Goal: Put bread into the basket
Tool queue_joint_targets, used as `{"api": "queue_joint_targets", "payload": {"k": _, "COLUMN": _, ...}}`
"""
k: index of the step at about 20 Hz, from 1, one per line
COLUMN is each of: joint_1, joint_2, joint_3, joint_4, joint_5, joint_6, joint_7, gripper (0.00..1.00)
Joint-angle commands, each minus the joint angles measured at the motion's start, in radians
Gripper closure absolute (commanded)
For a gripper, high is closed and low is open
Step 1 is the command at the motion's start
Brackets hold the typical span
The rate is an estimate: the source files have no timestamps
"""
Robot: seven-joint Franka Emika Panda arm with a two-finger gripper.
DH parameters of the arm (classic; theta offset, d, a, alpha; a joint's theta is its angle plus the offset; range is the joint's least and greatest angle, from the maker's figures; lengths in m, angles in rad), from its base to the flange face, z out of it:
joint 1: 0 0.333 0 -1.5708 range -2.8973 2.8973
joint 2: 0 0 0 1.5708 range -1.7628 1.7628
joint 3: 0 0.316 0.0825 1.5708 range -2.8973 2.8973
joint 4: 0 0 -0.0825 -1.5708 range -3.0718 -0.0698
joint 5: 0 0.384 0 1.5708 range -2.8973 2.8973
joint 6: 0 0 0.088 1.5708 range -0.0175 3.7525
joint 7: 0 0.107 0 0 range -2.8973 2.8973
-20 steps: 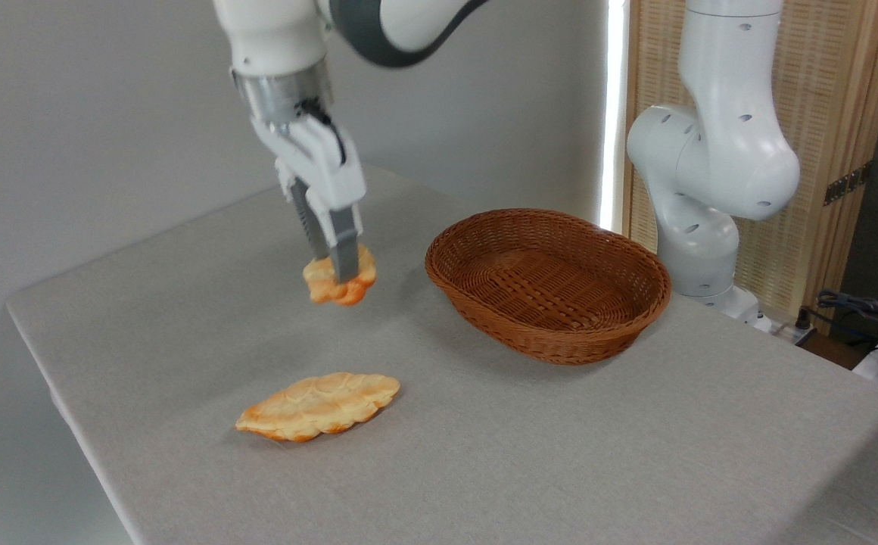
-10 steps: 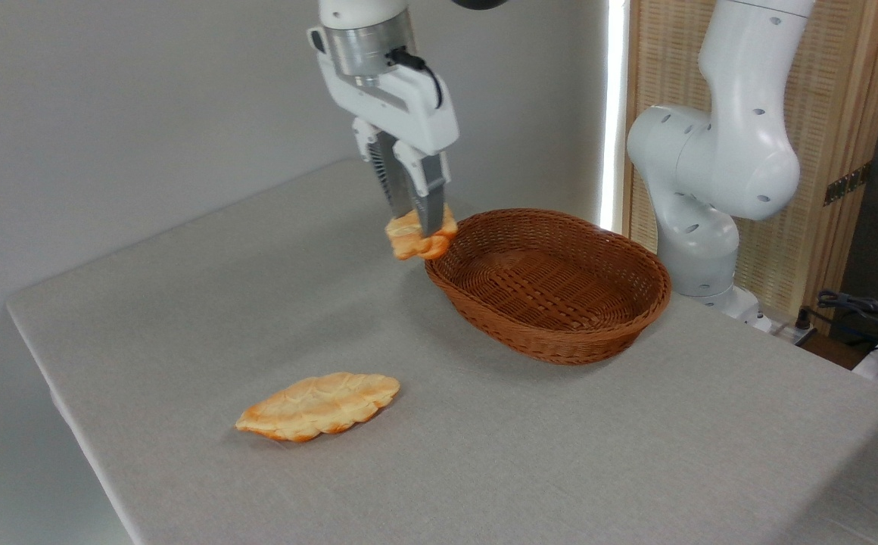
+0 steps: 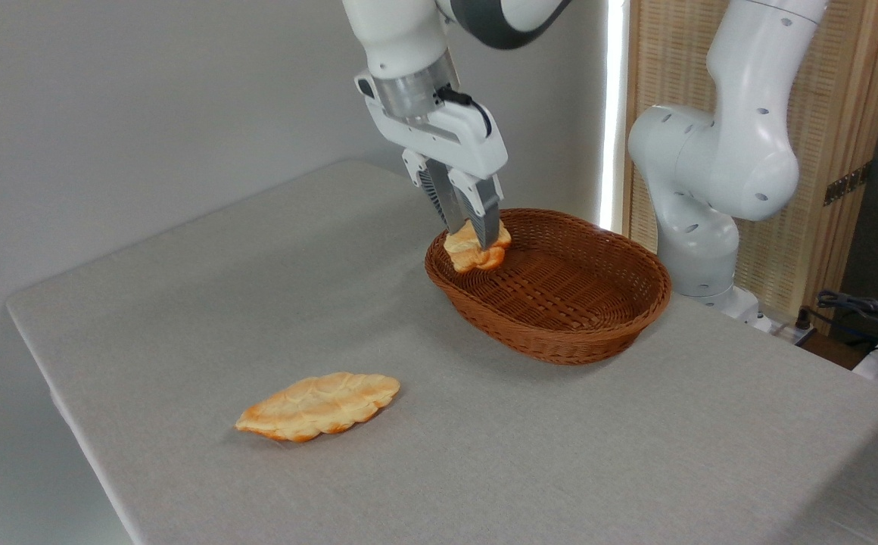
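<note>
One fixed camera looks down across the table (image 3: 484, 454).

My arm (image 3: 719, 144) rises from its white base at the right, bends at a bulky joint and passes out of view at the top edge. It comes back in at top centre, the forearm slanting down to the metal wrist ring. My gripper (image 3: 474, 241) points down, tilted slightly. My jaws stand about half open and are opening, with something still between them, though the contact itself is hard to make out.
</note>
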Motion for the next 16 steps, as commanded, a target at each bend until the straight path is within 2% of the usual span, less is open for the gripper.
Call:
{"api": "queue_joint_targets", "payload": {"k": 1, "joint_1": -0.015, "joint_2": 0.009, "joint_3": 0.003, "joint_4": -0.015, "joint_5": 0.003, "joint_6": -0.011, "joint_7": -0.012, "gripper": 0.00}}
{"api": "queue_joint_targets", "payload": {"k": 4, "joint_1": -0.033, "joint_2": 0.019, "joint_3": 0.005, "joint_4": -0.017, "joint_5": 0.003, "joint_6": -0.011, "joint_7": -0.009, "gripper": 0.00}}
{"api": "queue_joint_targets", "payload": {"k": 8, "joint_1": -0.033, "joint_2": 0.021, "joint_3": 0.008, "joint_4": 0.005, "joint_5": 0.007, "joint_6": 0.027, "joint_7": 0.001, "gripper": 0.00}}
{"api": "queue_joint_targets", "payload": {"k": 11, "joint_1": -0.032, "joint_2": 0.021, "joint_3": 0.018, "joint_4": 0.042, "joint_5": 0.007, "joint_6": 0.122, "joint_7": 0.002, "gripper": 0.00}}
{"api": "queue_joint_targets", "payload": {"k": 14, "joint_1": -0.025, "joint_2": 0.036, "joint_3": 0.022, "joint_4": 0.055, "joint_5": 0.045, "joint_6": 0.239, "joint_7": 0.013, "gripper": 0.00}}
{"api": "queue_joint_targets", "payload": {"k": 16, "joint_1": -0.025, "joint_2": 0.048, "joint_3": 0.055, "joint_4": 0.063, "joint_5": 0.059, "joint_6": 0.312, "joint_7": 0.013, "gripper": 0.00}}
